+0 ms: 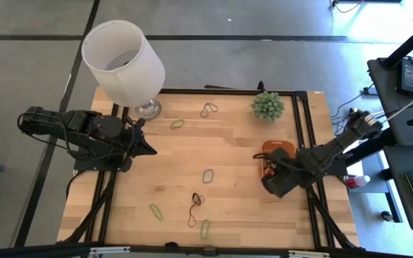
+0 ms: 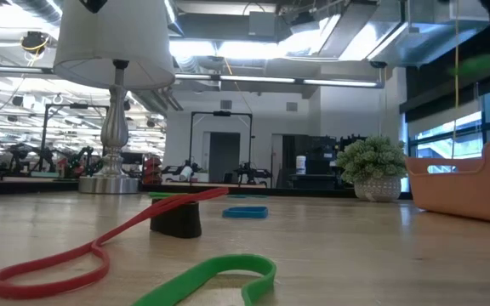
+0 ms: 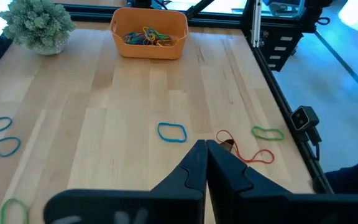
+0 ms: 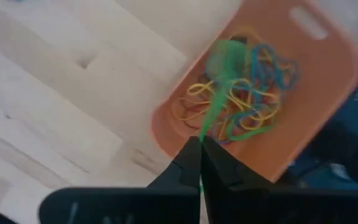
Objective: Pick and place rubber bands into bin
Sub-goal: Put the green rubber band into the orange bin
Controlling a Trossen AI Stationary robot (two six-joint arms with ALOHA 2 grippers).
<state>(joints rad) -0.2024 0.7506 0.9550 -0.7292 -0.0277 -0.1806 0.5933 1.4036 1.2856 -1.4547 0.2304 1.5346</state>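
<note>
The orange bin (image 1: 277,148) sits near the table's right edge and holds a tangle of coloured rubber bands (image 4: 253,93). My right gripper (image 1: 269,172) hovers over the bin's near end (image 4: 199,142), shut on a green rubber band (image 4: 219,74). My left gripper (image 1: 149,149) is shut (image 3: 205,149) and waits at the table's left side, touching nothing. Several loose rubber bands lie flat on the wood: a blue one (image 3: 171,132), a red one (image 3: 247,149), green ones (image 1: 155,211) (image 1: 205,229) (image 1: 176,124) and a second blue one (image 1: 208,110). My right gripper pinches one end of the green rubber band (image 4: 204,129) between its two fingertips, coming from above and pointing down at the bin. The band stretches away from the tips over the bin's inside, and its far loop (image 4: 225,56) is blurred above the heap of bands.
A white lampshade on a silver base (image 1: 124,61) stands at the far left corner. A small potted plant (image 1: 267,106) sits just beyond the bin. Black frame rails (image 1: 303,122) run along the table's right side. In the low view a red band (image 2: 100,246) and a green band (image 2: 219,276) lie close.
</note>
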